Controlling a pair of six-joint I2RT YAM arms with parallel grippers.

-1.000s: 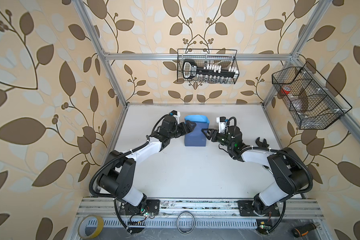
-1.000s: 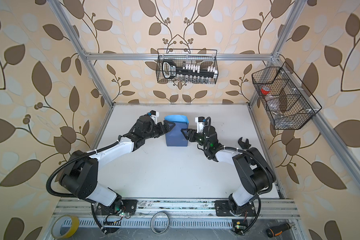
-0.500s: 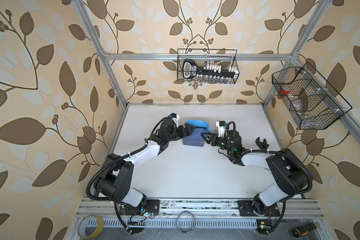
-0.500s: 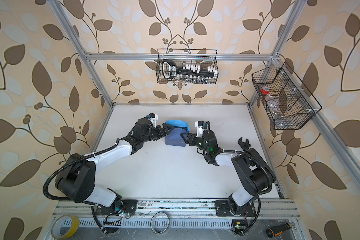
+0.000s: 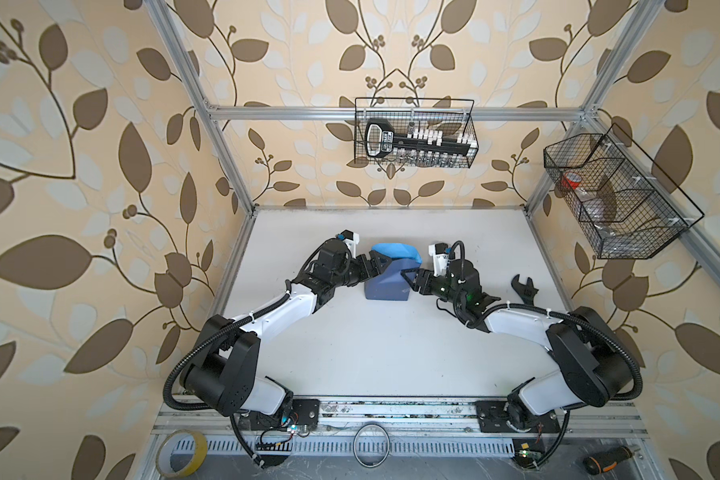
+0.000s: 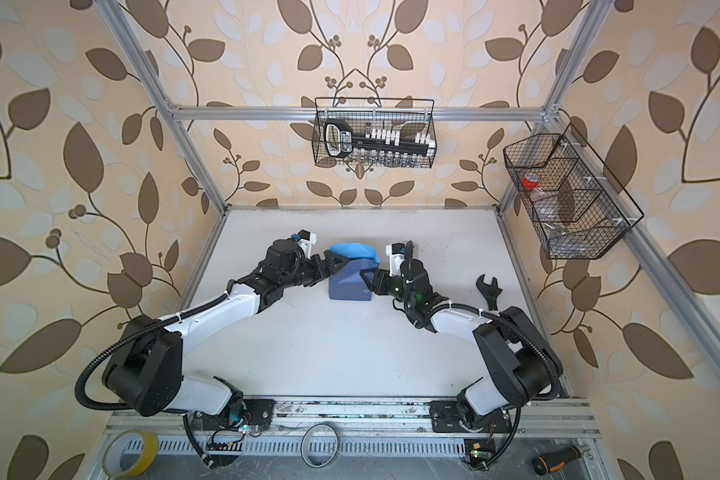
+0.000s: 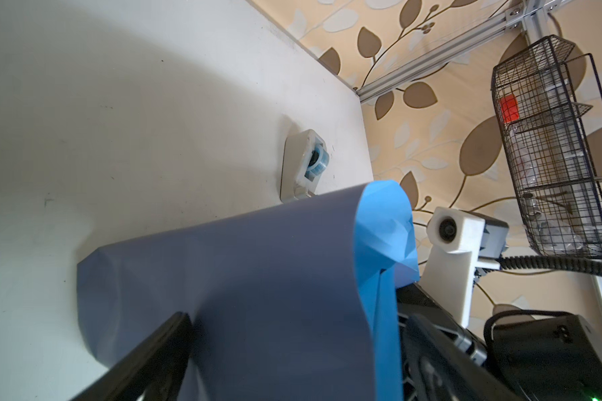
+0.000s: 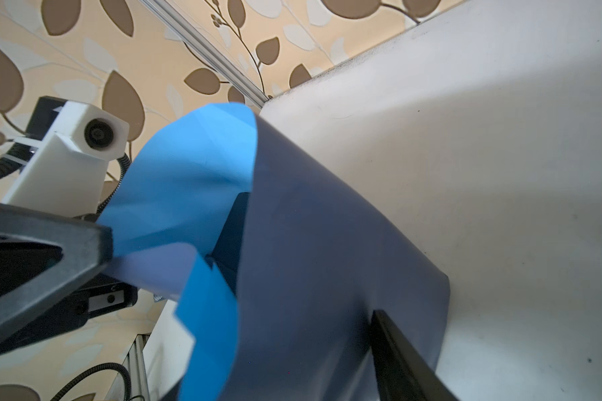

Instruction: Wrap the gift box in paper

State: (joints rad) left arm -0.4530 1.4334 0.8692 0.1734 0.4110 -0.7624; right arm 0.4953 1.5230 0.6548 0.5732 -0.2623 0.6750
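Right up front by the rail, off the desk (image 5: 391,353), there's a roll of yellow tape (image 5: 182,453), a ring (image 5: 372,442) and a screwdriver (image 5: 607,458). Further in, about mid-desk, both arms meet at the paper (image 5: 385,282). It's folded up around the gift box (image 8: 232,225) into a bundle resting on the desk, slate side out, with a light blue flap curling over its far end. You only get a peek of the box itself, a dark edge inside the fold in the right wrist view. The left pincer (image 5: 374,268) has its jaws spread really wide with the bundle between them, and I can't tell if it's actually squeezing. The right pincer (image 5: 410,277) is partly open, with one finger (image 8: 49,250) on the light blue flap and the other against the slate side, so it looks clamped on the paper. A wrench (image 5: 524,286) lies on the desk off to the right, well apart. Past the bundle sits a small tape dispenser (image 7: 304,165). A wire basket (image 5: 414,133) hangs on the back wall and a second wire basket (image 5: 620,199) on the right one.
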